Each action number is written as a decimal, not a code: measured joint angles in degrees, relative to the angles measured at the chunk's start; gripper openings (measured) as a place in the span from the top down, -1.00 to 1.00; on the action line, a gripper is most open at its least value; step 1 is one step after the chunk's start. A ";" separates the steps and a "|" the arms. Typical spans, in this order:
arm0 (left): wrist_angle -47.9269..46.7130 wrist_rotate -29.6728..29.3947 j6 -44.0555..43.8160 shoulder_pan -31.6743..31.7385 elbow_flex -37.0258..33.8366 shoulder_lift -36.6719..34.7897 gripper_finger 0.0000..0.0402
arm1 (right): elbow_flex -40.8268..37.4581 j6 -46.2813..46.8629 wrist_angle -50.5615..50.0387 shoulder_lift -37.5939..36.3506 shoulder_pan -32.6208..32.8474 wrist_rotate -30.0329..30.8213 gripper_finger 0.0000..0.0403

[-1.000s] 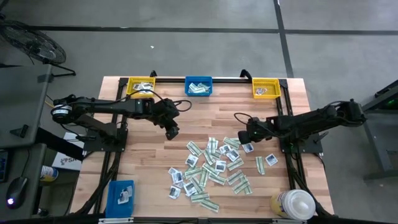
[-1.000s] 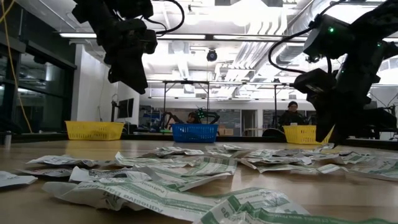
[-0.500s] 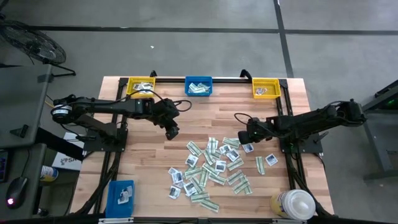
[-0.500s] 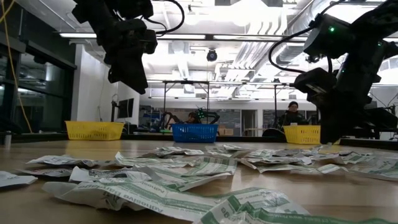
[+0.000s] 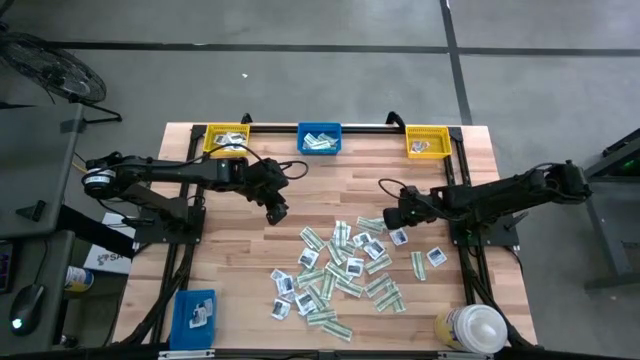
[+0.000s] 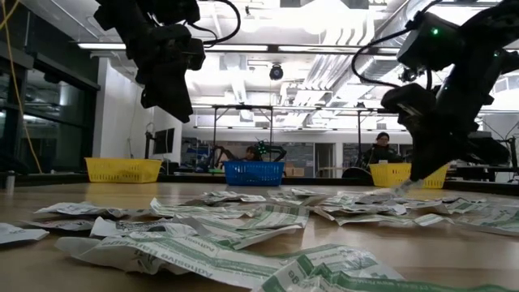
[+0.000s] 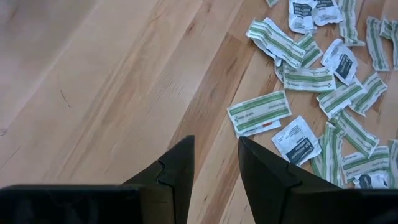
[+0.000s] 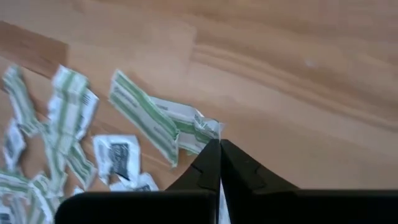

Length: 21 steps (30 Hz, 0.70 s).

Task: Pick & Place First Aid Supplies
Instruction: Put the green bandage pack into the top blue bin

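Observation:
The first aid supplies (image 5: 345, 265) lie as a loose pile of white square packets and green-and-white strips on the wooden table, right of its middle. My right gripper (image 5: 388, 216) is at the pile's far right edge, shut on one green-and-white strip (image 8: 149, 118). My left gripper (image 5: 279, 213) hangs open above bare wood left of the pile, with nothing between its fingers (image 7: 177, 165). In the low view it hangs high over the table (image 6: 166, 97). My right gripper pinches the strip's end (image 8: 204, 129) between its two fingertips, coming from above and slanting toward the table's left. The strip runs away from the fingers over the pile. In the low view a pale end (image 6: 403, 186) hangs just below the fingers, close above the other packets.
Two yellow bins (image 5: 226, 138) (image 5: 427, 142) and a blue bin (image 5: 320, 138) stand along the far edge, each with a few packets inside. Another blue bin (image 5: 195, 312) stands at the near left. A white-capped bottle (image 5: 470, 328) stands at the near right. Bare wood lies between pile and bins.
My right gripper has shut on the strip's end and then risen a little, shifting slightly toward the table's left. The strip's held end has come up off the pile with it.

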 joint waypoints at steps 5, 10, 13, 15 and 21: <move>0.00 0.03 0.00 0.00 0.00 0.00 0.38 | 0.04 -1.38 -0.02 -3.67 -0.12 3.36 1.00; 0.01 0.29 -0.03 0.00 0.00 0.00 0.38 | 0.04 -4.74 -0.14 -7.06 -0.99 5.18 1.00; 0.02 0.38 -0.86 0.00 0.01 0.00 0.38 | 0.04 -8.35 0.12 -8.44 -2.15 5.28 1.00; 0.04 0.38 -1.55 0.00 0.02 0.00 0.38 | 0.04 -10.72 1.11 -9.10 -3.07 5.74 1.00; 0.20 0.23 -3.74 0.00 0.02 0.00 0.38 | 0.06 -21.27 7.38 -9.71 -7.07 5.01 1.00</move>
